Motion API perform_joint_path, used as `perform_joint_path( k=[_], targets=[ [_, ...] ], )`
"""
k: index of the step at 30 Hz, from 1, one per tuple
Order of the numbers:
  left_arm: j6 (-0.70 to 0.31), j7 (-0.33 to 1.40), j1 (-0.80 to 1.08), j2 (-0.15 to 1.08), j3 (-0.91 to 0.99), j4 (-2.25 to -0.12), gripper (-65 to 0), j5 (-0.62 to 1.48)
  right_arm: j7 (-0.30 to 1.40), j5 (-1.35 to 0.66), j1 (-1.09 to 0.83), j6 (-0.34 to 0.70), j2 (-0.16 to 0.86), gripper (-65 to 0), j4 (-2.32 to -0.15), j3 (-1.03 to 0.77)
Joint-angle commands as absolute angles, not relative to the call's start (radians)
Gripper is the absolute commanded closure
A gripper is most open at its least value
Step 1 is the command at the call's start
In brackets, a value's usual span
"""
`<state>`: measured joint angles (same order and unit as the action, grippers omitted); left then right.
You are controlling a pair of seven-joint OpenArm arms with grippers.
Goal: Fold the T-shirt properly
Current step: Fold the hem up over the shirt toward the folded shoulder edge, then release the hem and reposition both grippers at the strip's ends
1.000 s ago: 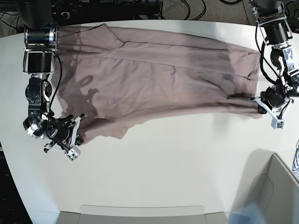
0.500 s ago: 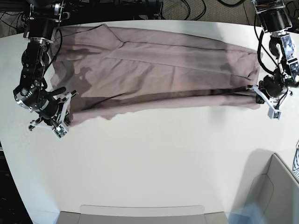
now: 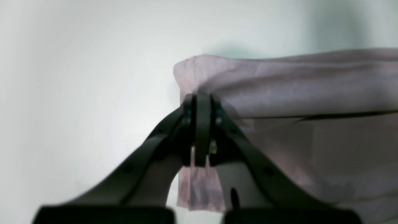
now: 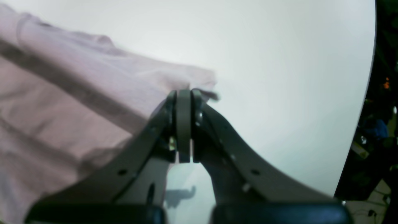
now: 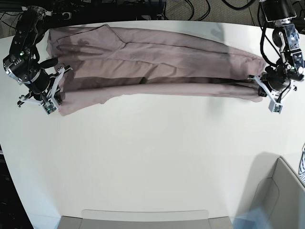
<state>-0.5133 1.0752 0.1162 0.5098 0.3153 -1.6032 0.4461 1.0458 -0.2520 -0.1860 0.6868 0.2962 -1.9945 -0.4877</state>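
While the near edge of the T-shirt (image 5: 157, 55) is lifted, the right gripper (image 5: 58, 101) pinches that edge at the left end of the base view, its fingertips pressed together on the cloth. A short flap of fabric hangs beside the fingertips, on the side nearer the bottom of the view.

The T-shirt lies across the far part of the table (image 5: 157, 157), its long axis running from one gripper to the other. A dark gap under the raised edge separates it from the layer behind. The relation that governs the coming move is that the rest of the shirt lies on the far side of both grippers; the fold line should therefore run parallel to the held edge, and both arms should advance evenly toward the far edge. Neither arm is nearer overall, as each holds one end.

At the right end, the left gripper (image 5: 263, 90) is also closed on the edge. Below it in the view, at the lower right corner, stands a grey bin (image 5: 287, 194), clear of the path. Part of a striped cloth (image 5: 302, 167) shows at the right border.
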Motion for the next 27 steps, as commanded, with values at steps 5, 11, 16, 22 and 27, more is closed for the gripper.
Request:
perform_joint_path(
  k=[5, 11, 16, 22, 27],
  targets=[
    [-0.507, 1.063, 0.143, 0.536, 0.328, -1.633, 0.0, 0.449, 1.029, -0.255, -0.278, 0.698, 0.309, 0.0, -2.054, -0.496],
    [-0.509, 1.063, 0.229, 0.530, 0.404, -1.721, 0.0, 0.449, 1.024, -0.255, -0.377, 0.698, 0.309, 0.0, -2.060, -0.498],
    [-0.510, 1.063, 0.269, 0.530, 0.429, -1.725, 0.0, 0.449, 1.023, -0.255, -0.435, 0.698, 0.309, 0.0, -2.064, -0.498],
    [-0.510, 1.063, 0.302, 0.516, 0.430, -1.728, 0.0, 0.449, 1.023, -0.255, -0.487, 0.698, 0.309, 0.0, -2.066, -0.498],
    [-0.510, 1.061, 0.331, 0.510, 0.426, -1.721, 0.0, 0.449, 1.023, -0.251, -0.506, 0.698, 0.294, 0.0, -2.066, -0.532]
  ],
)
